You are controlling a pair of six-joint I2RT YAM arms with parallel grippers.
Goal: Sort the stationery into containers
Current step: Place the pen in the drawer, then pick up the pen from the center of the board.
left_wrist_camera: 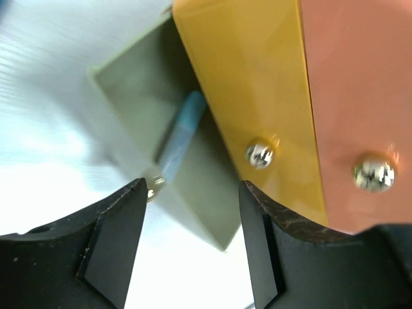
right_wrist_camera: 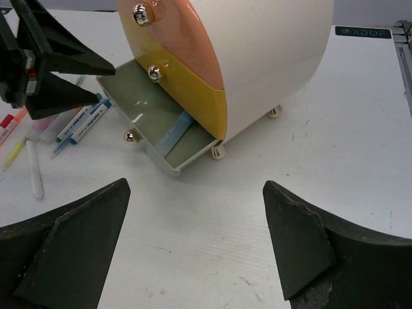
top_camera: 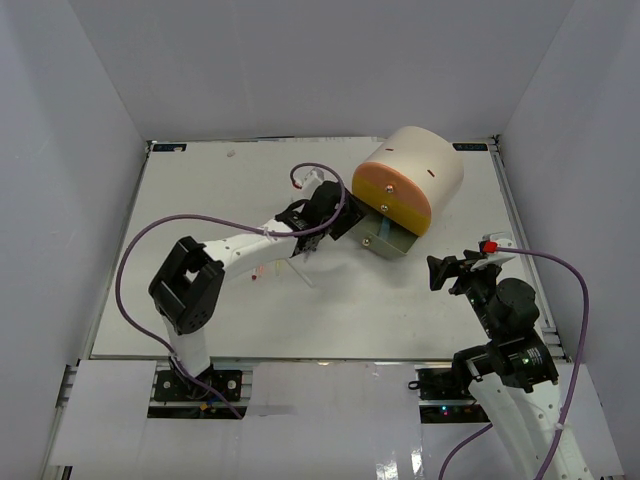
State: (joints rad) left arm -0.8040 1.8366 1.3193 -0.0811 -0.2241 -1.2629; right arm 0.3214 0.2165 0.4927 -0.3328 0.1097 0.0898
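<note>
One cream organiser (top_camera: 425, 160) sits at two o'clock on the desk (top_camera: 200, 190). Its grey drawer (top_camera: 388, 240) is pulled out, with the left end effector (top_camera: 352, 225) just beside it.

Left wrist: the jaws are apart and empty, and a blue pen (left_wrist_camera: 182, 135) lies in that drawer.

Right wrist: the right end effector (right_wrist_camera: 195, 193) is wide open and holds nothing. Loose pens (right_wrist_camera: 74, 125) lie at nine o'clock.

Blue bar (left_wrist_camera: 183, 134) in grey drawer (left_wrist_camera: 132, 80)

White counter (top_camera: 200, 200). Bears a cream organiser (top_camera: 425, 165) toward the far right, raised on small brass feet (right_wrist_camera: 218, 152). Holds a loose cluster of markers (right_wrist_camera: 82, 122) just left of it, plus a yellow pen (right_wrist_camera: 14, 154) and a white pen (right_wrist_camera: 35, 175) nearer the near edge
</note>
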